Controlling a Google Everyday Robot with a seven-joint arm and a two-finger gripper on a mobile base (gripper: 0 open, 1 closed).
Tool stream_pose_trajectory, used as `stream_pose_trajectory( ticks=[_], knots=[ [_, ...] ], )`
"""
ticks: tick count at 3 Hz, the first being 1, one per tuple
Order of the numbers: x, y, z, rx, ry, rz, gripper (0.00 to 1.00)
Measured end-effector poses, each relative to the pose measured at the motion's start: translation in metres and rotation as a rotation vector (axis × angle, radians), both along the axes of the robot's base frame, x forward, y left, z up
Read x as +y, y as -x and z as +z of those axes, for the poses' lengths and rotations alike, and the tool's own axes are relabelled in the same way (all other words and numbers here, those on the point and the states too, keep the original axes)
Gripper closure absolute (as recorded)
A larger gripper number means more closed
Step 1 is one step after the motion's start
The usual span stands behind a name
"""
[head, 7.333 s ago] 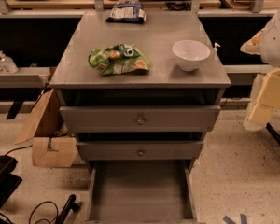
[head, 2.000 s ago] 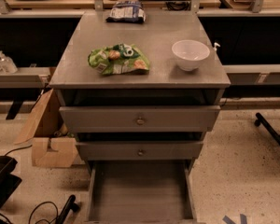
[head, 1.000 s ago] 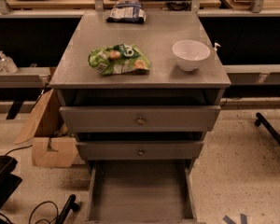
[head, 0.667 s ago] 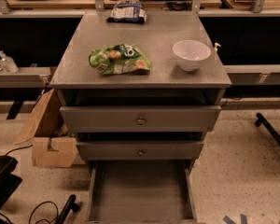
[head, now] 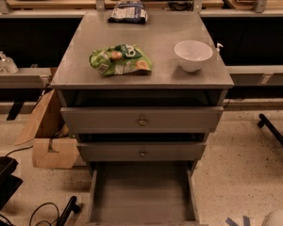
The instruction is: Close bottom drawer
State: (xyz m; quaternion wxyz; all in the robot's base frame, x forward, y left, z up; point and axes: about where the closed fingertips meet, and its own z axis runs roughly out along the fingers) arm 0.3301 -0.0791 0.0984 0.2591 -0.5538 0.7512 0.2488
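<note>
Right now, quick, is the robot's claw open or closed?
Gripper: fingers out of the camera view, so it cannot be told; nothing is touching the pulled-out bottom drawer.

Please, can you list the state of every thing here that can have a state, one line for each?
bottom drawer: pulled far out, tray empty
middle drawer: pushed in or nearly so
top drawer: pushed in or nearly so
bowl: upright, looks empty
green bag: lying flat, crumpled
cardboard box: on the floor, flap open
gripper: open or closed cannot be told, fingers out of view, only a bit of the robot at the bottom right
</note>
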Motion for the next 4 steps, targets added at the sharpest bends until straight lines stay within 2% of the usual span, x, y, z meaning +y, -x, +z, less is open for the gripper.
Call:
stream_pose_trajectory(
  ticks=[1,2,3,4],
  knots=[
    [-0.011,-0.035,-0.001,-0.044,0.028,-0.005,1.0],
    [-0.012,-0.034,-0.001,-0.044,0.028,-0.005,1.0],
    [-0.014,-0.047,0.002,-0.063,0.032,-0.006,1.0],
    [-0.014,-0.047,0.002,-0.063,0.032,-0.006,1.0]
  ],
)
